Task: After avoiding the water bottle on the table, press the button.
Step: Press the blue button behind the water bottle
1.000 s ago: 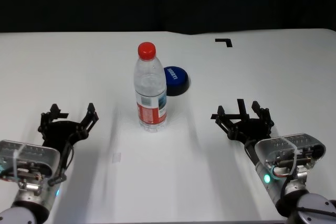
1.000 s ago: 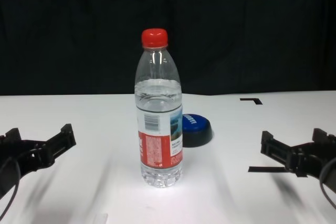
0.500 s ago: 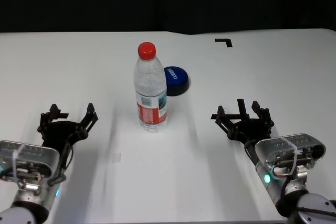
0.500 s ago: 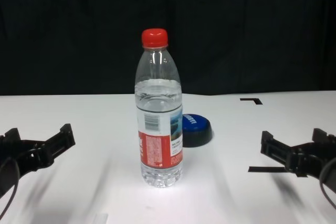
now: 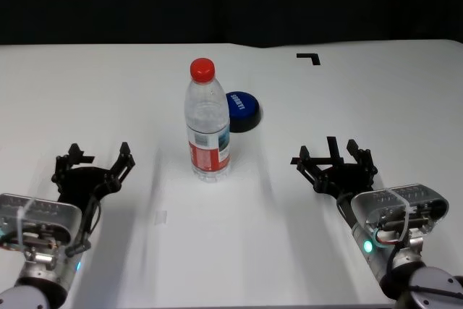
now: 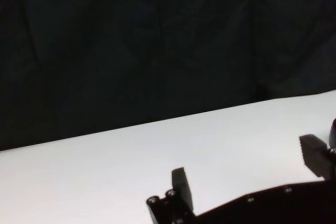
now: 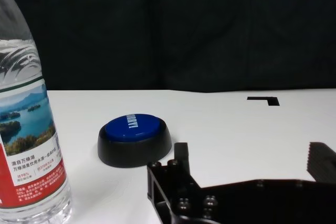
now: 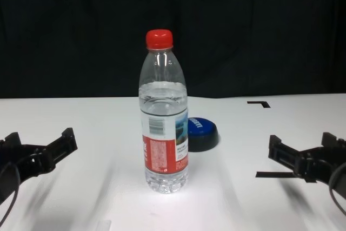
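Observation:
The water bottle (image 5: pixel 208 124) stands upright mid-table, clear with a red cap and red-and-white label; it also shows in the chest view (image 8: pixel 165 128) and the right wrist view (image 7: pixel 26 145). The blue button (image 5: pixel 242 108) sits on the white table (image 5: pixel 108 85) just behind the bottle and to its right, partly hidden by it in the chest view (image 8: pixel 201 132), and fully visible in the right wrist view (image 7: pixel 134 137). My left gripper (image 5: pixel 98 155) is open and empty, near-left of the bottle. My right gripper (image 5: pixel 333 155) is open and empty, near-right of it.
An L-shaped black tape mark (image 5: pixel 309 56) lies at the far right. A short black tape strip (image 8: pixel 270 175) lies by my right gripper. A small pale tape piece (image 5: pixel 162 216) lies near the front. A black backdrop stands behind the table's far edge.

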Controlling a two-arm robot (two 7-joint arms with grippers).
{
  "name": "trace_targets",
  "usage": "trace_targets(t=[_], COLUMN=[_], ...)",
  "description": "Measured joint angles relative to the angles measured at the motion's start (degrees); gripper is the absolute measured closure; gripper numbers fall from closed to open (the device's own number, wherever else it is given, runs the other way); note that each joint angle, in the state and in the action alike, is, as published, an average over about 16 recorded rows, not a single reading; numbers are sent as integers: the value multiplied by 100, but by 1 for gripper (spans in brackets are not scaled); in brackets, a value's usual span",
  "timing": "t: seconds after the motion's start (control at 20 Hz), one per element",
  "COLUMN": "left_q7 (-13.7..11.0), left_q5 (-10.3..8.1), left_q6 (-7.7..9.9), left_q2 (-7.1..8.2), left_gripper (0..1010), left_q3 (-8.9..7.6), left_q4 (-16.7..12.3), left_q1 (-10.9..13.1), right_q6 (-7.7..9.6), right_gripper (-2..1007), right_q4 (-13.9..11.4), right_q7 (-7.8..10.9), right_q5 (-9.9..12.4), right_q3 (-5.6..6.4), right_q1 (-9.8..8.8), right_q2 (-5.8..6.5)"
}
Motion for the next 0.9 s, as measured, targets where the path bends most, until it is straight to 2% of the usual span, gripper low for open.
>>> trace_targets(t=[0.5,0.9], left_q7=[0,0], left_q5=[-1,0], left_q6=[-3,-3], left_q2=[0,0], left_gripper=[7,7], left_q3=[0,0], left_q4=[0,0], left_q1=[0,0], right_q6=[22,57], right_gripper=[3,2], right_q4=[63,193], right_q7=[243,468], right_q5=[-87,-234], right_q3=[77,163], right_q1=[139,396], right_q2=[-98,-207])
